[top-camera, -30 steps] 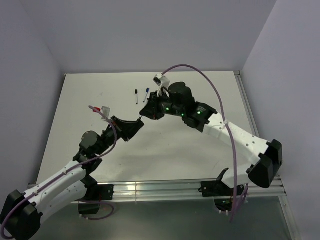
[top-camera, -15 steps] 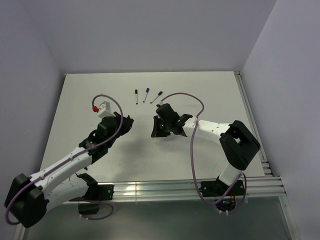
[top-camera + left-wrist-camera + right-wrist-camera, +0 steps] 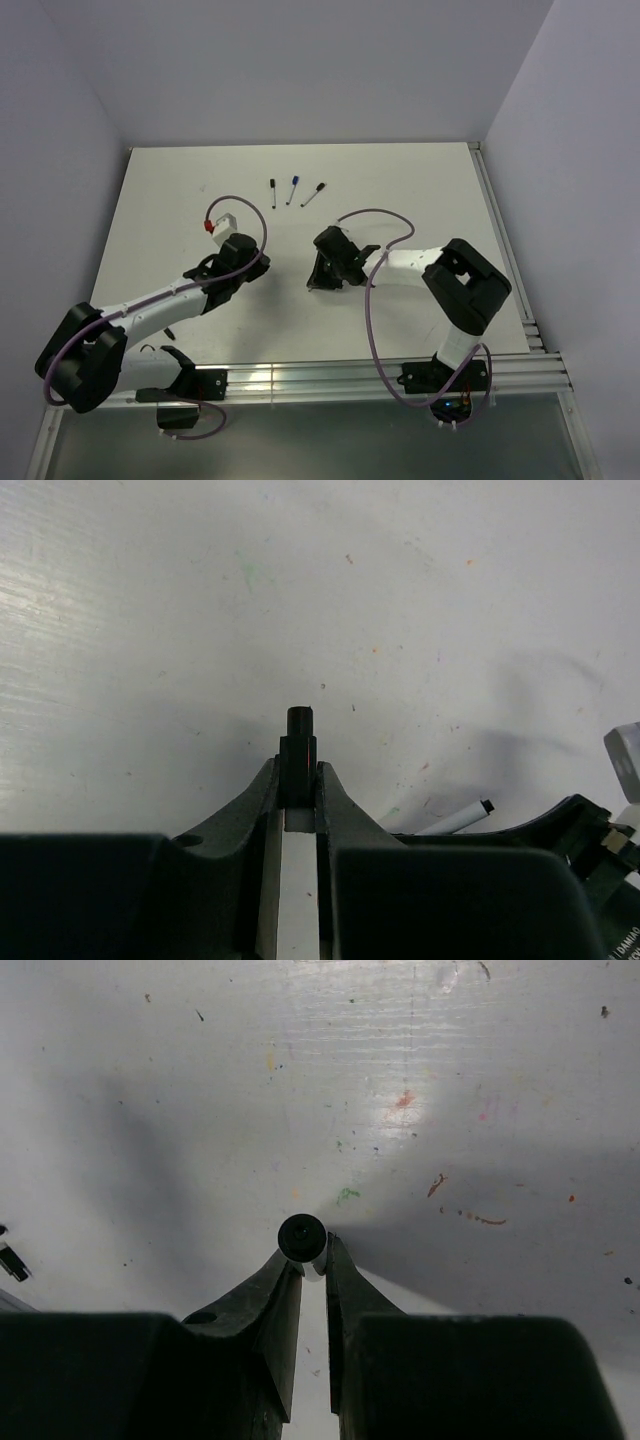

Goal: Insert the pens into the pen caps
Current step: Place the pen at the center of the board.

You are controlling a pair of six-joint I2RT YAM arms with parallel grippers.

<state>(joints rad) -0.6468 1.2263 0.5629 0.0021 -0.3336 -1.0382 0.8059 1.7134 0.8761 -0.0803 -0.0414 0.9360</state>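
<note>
Three pens (image 3: 292,190) lie side by side at the back of the table, two with black ends and one with a blue end. My left gripper (image 3: 256,258) (image 3: 299,765) is shut on a black pen (image 3: 299,735) cap. Its black end sticks out past the fingertips. My right gripper (image 3: 318,278) (image 3: 312,1250) is shut on a pen (image 3: 302,1235), seen end-on as a black disc with white barrel behind. Whether this black disc is a pen cap, I cannot tell.
Purple cables loop over both arms. The white, red-tipped camera block (image 3: 222,225) rides above my left wrist. A metal rail (image 3: 500,240) lines the table's right edge. A small dark piece (image 3: 10,1260) shows at the left edge of the right wrist view.
A second ago both grippers met tip to tip above the table's middle. They have since parted and drawn back low toward the near side. The third pen at the back now shows.
</note>
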